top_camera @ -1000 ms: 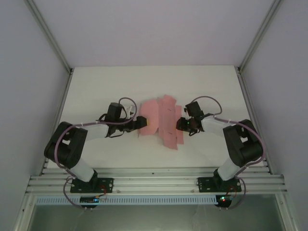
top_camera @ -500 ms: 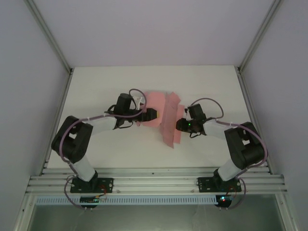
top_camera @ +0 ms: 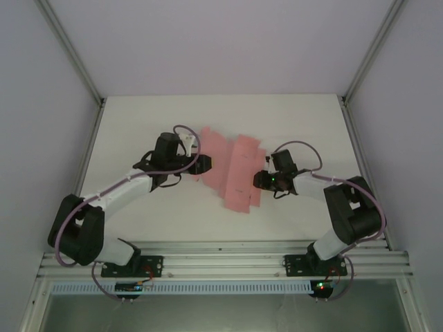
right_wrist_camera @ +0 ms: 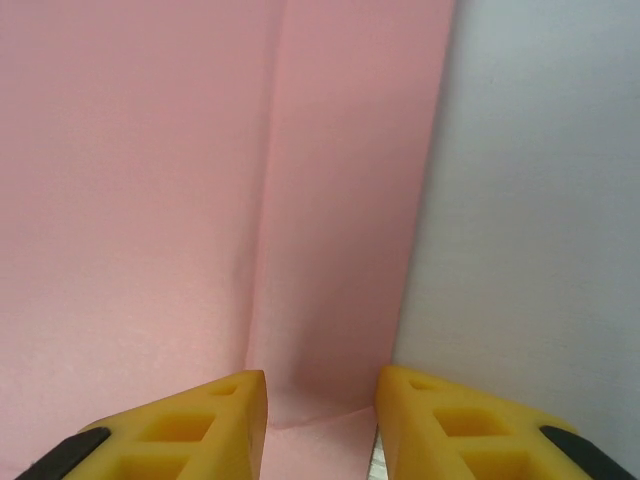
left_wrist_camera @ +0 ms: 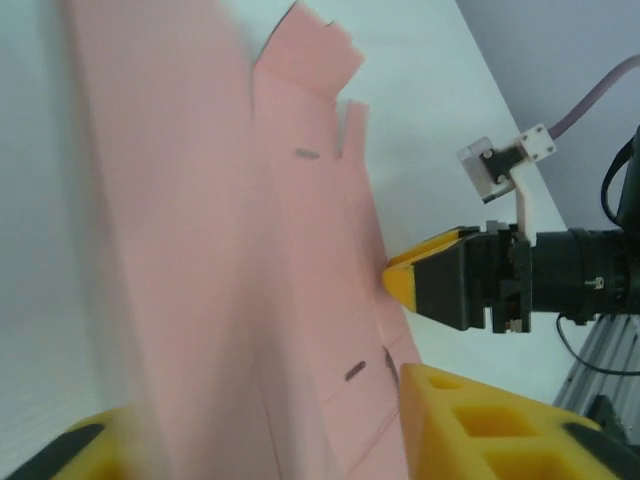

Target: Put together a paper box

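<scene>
In the middle of the white tabletop (top_camera: pixel 138 124) lies the paper box (top_camera: pixel 232 169), a flat pink cut-out sheet with creases, tabs and small slots, slanting from upper left to lower right in the overhead view. The left pincer (top_camera: pixel 205 163) sits at the sheet's left edge. In its own camera, the yellow fingers (left_wrist_camera: pixel 470 420) stand wide apart with the pink card (left_wrist_camera: pixel 200 200) running up between them, blurred near the lens. The right pincer (top_camera: pixel 257 181) meets the sheet's right edge. From the left wrist view its yellow tip (left_wrist_camera: pixel 398 282) touches the card's border. In the right wrist view its fingers (right_wrist_camera: pixel 200 425) are a little apart, with a creased strip of the sheet (right_wrist_camera: pixel 150 200) showing through the gap and bare tabletop (right_wrist_camera: pixel 540 200) to the right.
</scene>
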Available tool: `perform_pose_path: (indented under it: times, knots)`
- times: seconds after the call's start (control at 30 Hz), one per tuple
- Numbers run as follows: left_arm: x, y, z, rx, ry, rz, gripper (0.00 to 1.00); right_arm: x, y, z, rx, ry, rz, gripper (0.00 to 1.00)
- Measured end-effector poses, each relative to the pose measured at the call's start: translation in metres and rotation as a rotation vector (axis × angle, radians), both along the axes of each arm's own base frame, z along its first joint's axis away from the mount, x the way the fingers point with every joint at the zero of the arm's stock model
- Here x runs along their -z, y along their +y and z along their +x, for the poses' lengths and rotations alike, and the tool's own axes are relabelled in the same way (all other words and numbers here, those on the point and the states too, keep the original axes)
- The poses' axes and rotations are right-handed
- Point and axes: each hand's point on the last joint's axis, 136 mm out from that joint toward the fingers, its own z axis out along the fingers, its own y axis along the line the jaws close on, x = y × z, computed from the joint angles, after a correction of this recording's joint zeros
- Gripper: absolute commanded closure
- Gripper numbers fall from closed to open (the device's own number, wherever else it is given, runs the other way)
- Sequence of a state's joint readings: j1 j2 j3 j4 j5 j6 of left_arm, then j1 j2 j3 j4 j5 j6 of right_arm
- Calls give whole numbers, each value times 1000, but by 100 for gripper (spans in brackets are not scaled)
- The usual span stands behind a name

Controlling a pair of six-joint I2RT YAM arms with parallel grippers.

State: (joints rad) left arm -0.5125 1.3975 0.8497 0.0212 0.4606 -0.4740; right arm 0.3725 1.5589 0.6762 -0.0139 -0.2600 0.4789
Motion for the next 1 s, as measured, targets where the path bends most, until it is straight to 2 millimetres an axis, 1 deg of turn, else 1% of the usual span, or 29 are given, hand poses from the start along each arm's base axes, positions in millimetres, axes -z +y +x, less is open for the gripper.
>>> perform_pose_path:
  times: [0.03,0.07,0.13,0.2,0.3,0.33,0.4,0.43,0.5,0.53,0.6,0.67,0.77,0.83,0.93,1.0]
  knots:
    - [2,1,0,-2,0,7,96,-1,0,-1,0,1,-1,61]
    - [3,2,0,-7,3,11,100,-2,-1,-3,0,5,-3,60]
    - [4,3,1,-10,-5,18,100,-5,-4,-7,2,11,-7,57]
    - [5,4,0,-4,-16,20,100,-14,-10,-9,10,-1,-5,53]
    - [1,3,-6,19,-39,1,100,-42,-22,-3,35,-68,22,41]
    - [-4,3,-10,33,-56,-16,100,-56,-27,0,51,-100,44,37]
    - [-20,1,-16,59,-101,-57,100,-81,-37,4,70,-164,91,28]
    - [-33,-1,-18,71,-139,-85,100,-95,-43,6,81,-201,121,21]
    - [-60,-2,-21,84,-215,-138,100,-118,-53,8,92,-270,175,14]
    - [-77,-2,-23,90,-261,-168,100,-129,-57,8,97,-305,210,8]
    - [-104,0,-28,93,-335,-218,100,-143,-62,5,99,-354,274,1]
    - [-129,3,-33,89,-398,-265,100,-152,-61,1,82,-386,350,0]
    - [-157,7,-43,89,-459,-323,100,-162,-52,-4,29,-418,461,0]
    - [-171,8,-50,101,-484,-359,100,-171,-45,-5,-9,-436,526,0]
    - [-185,9,-57,116,-498,-395,100,-190,-38,-2,-62,-477,606,3]
    - [-191,10,-59,116,-500,-408,100,-200,-34,2,-90,-498,655,10]
